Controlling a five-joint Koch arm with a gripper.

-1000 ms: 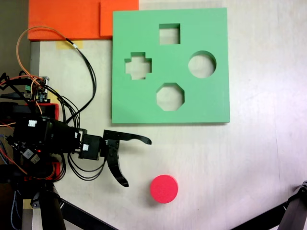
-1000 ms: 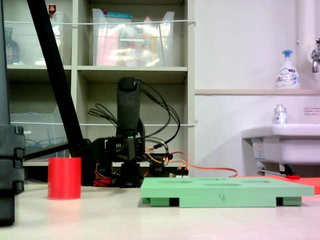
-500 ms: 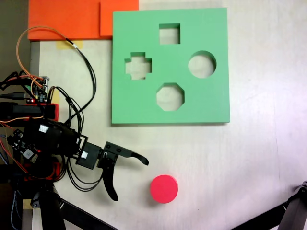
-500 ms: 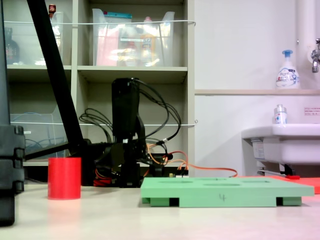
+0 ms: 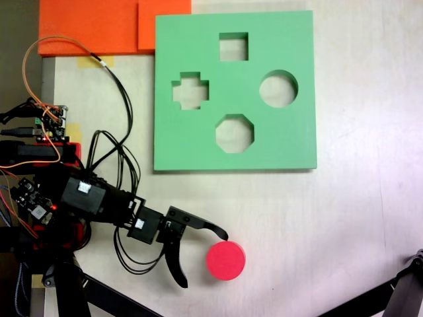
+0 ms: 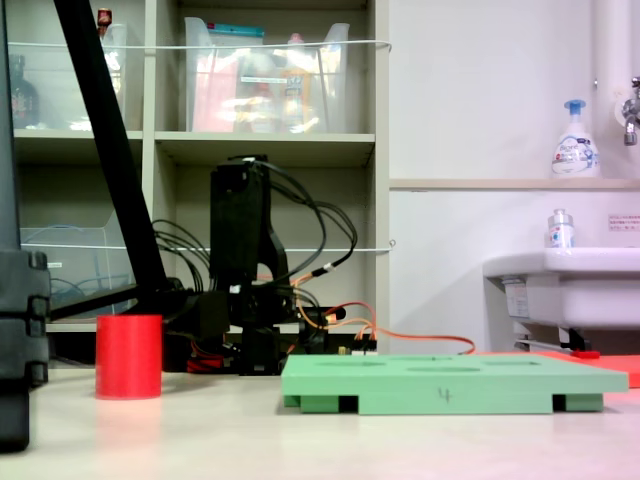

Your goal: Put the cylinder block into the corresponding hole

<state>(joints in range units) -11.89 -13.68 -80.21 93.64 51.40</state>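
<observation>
Seen from above in a fixed view, the red cylinder block stands upright on the pale table near the bottom edge. My gripper is open just left of it, its two black fingers spread. The upper fingertip reaches close to the block's top-left rim. The green foam board lies further up the table, with the circular hole on its right side. In the side-on fixed view the cylinder block stands left of the arm and the green board.
The board also has an octagonal, a cross-shaped and a square cut-out. Orange foam sheets lie at the top left. Loose cables trail from the arm base. Black tripod legs cross the bottom corners.
The arm has swung down and to the right in the top view, bringing the open gripper from near the board's lower edge to right beside the cylinder block. The block has not moved.
</observation>
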